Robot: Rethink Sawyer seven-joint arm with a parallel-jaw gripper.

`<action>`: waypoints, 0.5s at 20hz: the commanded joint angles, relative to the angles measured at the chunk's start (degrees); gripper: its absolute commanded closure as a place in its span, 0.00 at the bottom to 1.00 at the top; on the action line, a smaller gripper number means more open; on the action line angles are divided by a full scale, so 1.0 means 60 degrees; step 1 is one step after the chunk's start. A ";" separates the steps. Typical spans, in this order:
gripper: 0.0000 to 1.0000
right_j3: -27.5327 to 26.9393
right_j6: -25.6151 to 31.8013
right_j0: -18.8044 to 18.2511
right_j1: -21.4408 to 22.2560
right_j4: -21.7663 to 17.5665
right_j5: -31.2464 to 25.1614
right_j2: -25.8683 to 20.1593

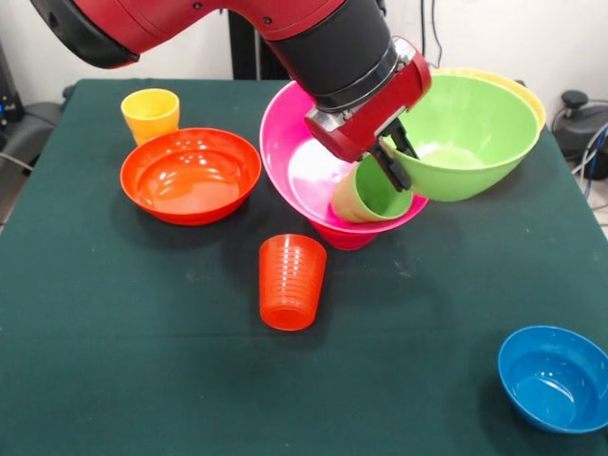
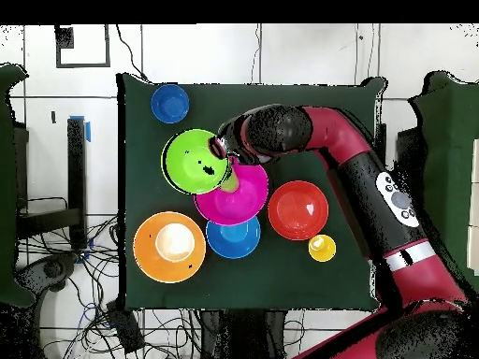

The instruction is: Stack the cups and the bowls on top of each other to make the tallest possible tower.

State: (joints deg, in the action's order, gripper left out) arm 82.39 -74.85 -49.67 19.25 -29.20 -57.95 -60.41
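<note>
My gripper [image 1: 397, 160] is shut on the rim of the lime green bowl; the light green cup [image 1: 369, 197] is tilted on its side inside the large pink bowl [image 1: 304, 166]. The pink bowl leans on the medium blue bowl. The lime green bowl [image 1: 465, 133] hangs over the pink bowl's right side, with the yellow-orange bowl [image 1: 518, 93] behind it. The ribbed orange-red cup [image 1: 292, 282] lies on its side in front of the tower. The yellow cup [image 1: 150, 114] and the shallow red-orange bowl [image 1: 190, 176] are at the left. In the overhead view the gripper [image 2: 229, 159] is between the lime bowl [image 2: 195, 161] and the pink bowl [image 2: 231, 194].
The small dark blue bowl [image 1: 554, 377] sits alone at the front right corner. The medium blue bowl [image 2: 233, 236] lies partly under the pink bowl's edge in the overhead view and is hidden in the front view. The arm [image 2: 309, 131] reaches over the table's middle.
</note>
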 commanded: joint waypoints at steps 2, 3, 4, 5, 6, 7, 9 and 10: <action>1.00 -0.1205 0.1435 0.0638 0.0231 -0.0314 -0.1521 0.1138; 1.00 -0.1252 0.1428 0.0657 0.0235 -0.0323 -0.1545 0.1183; 1.00 -0.1291 0.1470 0.0663 0.0223 -0.0330 -0.1543 0.1191; 1.00 -0.1331 0.1512 0.0669 0.0211 -0.0337 -0.1541 0.1198; 1.00 -0.1367 0.1401 0.0698 0.0245 -0.0354 -0.1586 0.1273; 1.00 -0.1404 0.1290 0.0727 0.0278 -0.0372 -0.1631 0.1348; 1.00 -0.1407 0.1184 0.0706 0.0304 -0.0405 -0.1431 0.1362; 1.00 -0.1432 0.1162 0.0718 0.0318 -0.0422 -0.1424 0.1391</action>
State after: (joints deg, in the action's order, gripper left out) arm 78.77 -74.85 -47.64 20.08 -29.20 -61.62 -57.86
